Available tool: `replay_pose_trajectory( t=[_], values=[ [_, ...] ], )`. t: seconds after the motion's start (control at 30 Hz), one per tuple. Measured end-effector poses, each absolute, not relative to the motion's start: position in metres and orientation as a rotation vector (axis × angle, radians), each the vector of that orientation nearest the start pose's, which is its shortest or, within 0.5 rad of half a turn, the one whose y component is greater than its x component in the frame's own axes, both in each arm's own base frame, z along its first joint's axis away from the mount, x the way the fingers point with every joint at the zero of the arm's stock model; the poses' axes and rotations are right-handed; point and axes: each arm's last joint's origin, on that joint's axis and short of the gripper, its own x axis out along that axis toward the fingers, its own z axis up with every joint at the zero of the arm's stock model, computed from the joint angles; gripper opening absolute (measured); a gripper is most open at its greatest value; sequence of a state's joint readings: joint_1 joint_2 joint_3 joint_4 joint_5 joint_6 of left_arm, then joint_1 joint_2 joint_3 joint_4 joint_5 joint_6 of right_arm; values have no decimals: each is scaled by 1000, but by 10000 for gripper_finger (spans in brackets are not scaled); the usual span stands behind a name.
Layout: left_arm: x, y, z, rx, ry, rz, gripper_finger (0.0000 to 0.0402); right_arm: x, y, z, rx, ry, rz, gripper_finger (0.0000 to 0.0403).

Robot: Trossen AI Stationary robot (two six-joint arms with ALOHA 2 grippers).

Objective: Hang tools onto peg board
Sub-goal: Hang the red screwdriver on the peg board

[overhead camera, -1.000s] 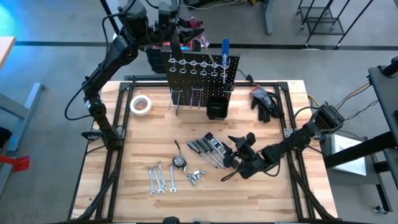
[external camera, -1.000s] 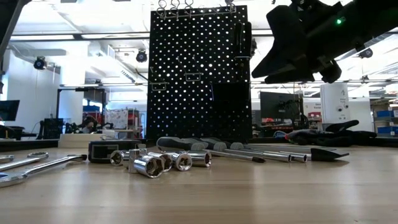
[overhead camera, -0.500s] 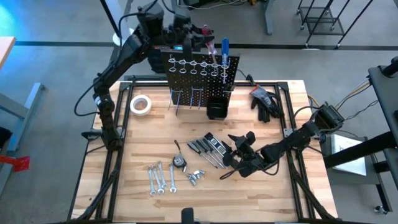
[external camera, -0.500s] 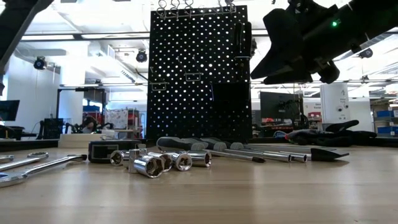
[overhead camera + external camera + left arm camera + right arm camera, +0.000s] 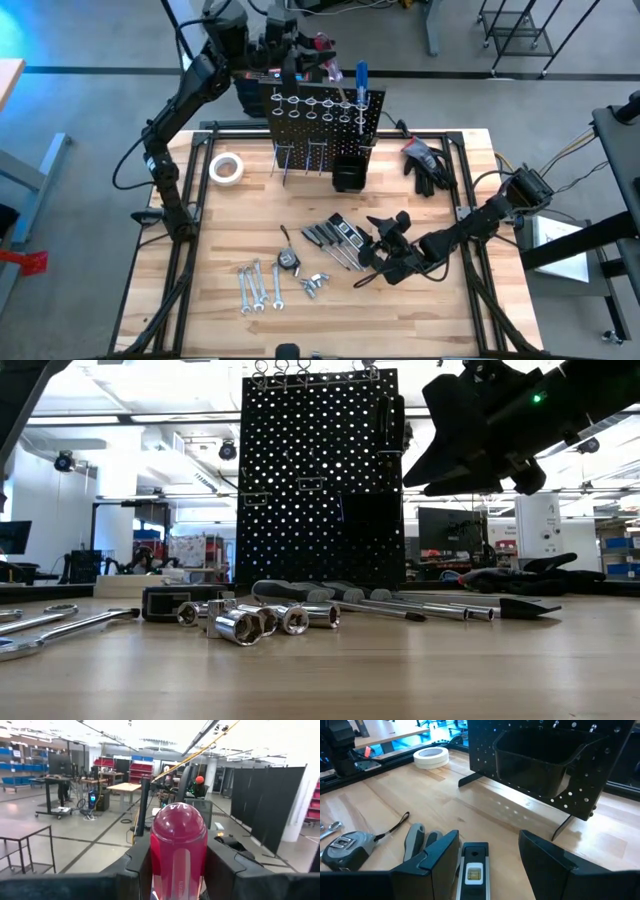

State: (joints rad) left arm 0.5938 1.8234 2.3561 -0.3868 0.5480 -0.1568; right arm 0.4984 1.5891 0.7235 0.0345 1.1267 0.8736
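- Two arms share the work: the left end effector (image 5: pixel 300 62), up behind the peg board (image 5: pixel 322 125), is clamped on a red-handled screwdriver (image 5: pixel 178 851).
- Step in hand: carrying it to the board's ring holders; next it likely needs lining up over a free ring and lowering.
- Right end effector (image 5: pixel 487 851) hovers open and empty over the screwdrivers (image 5: pixel 335 237) on the bench (image 5: pixel 230 230).
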Motion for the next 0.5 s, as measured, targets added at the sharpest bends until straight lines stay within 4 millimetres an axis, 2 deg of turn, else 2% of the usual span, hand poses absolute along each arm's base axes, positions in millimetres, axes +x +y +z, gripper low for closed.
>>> replay_pose_trajectory(
  t=[0.5],
  values=[
    [306, 191, 538, -137, -41, 38, 116, 262, 113, 161, 259, 253, -772, 199]
  ],
)
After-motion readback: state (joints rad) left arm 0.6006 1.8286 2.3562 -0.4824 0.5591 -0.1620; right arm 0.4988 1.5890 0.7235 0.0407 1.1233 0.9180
